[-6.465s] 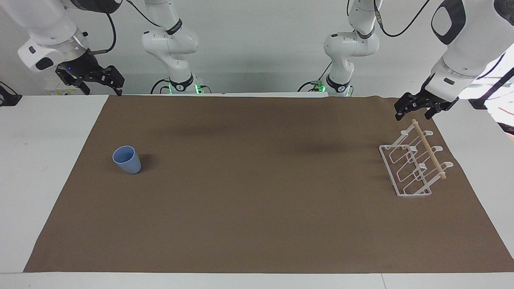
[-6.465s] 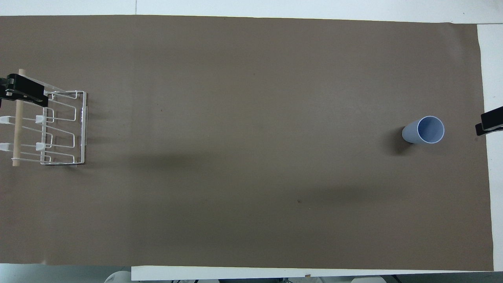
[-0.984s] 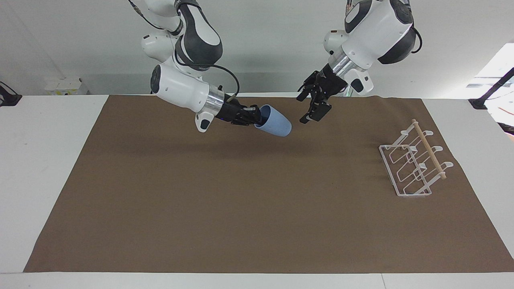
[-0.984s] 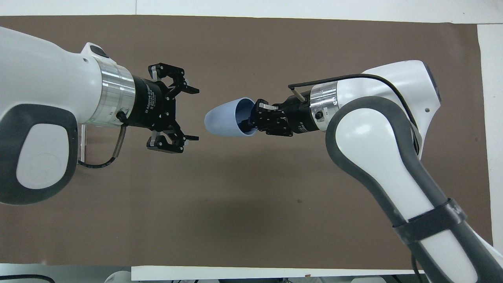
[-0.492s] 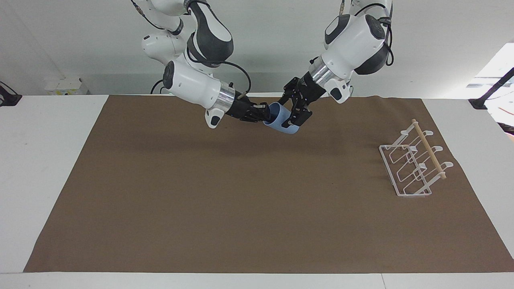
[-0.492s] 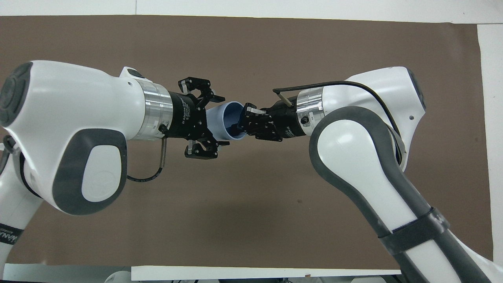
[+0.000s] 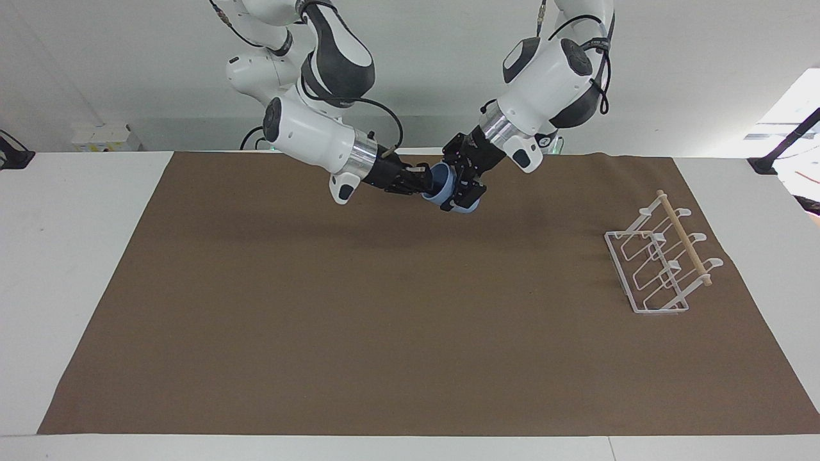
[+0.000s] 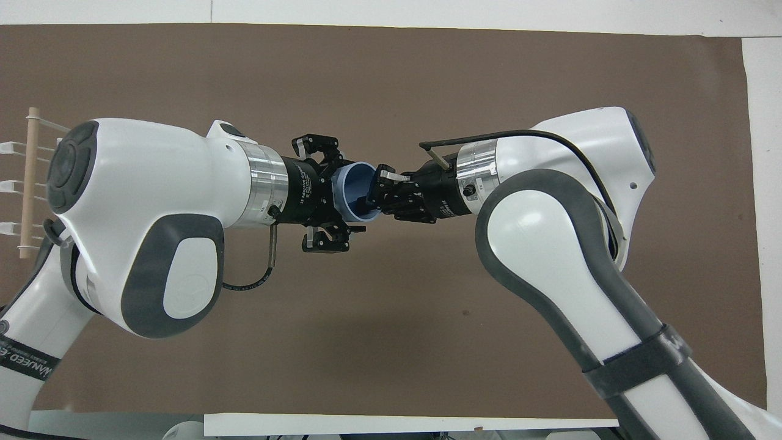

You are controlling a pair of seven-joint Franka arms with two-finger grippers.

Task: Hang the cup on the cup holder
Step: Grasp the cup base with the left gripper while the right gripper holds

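1. Right gripper (image 7: 424, 182) (image 8: 374, 197): fingers pinched on rim of smooth, matte light blue plastic cup (image 7: 446, 192) (image 8: 352, 195), one finger inside.
2. Left gripper (image 7: 466, 183) (image 8: 333, 194): fingers spread wide around cup's tapered base; contact unclear.
3. Cup airborne, tipped sideways, above brown mat (image 7: 359, 333).
4. White wire cup holder (image 7: 660, 262) with wooden dowel (image 8: 27, 183): at cup's nine o'clock in overhead view, well apart.

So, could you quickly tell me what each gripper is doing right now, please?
Right gripper: shut on the cup, pinching its rim, in the air.
Left gripper: open, fingers either side of the cup's body.
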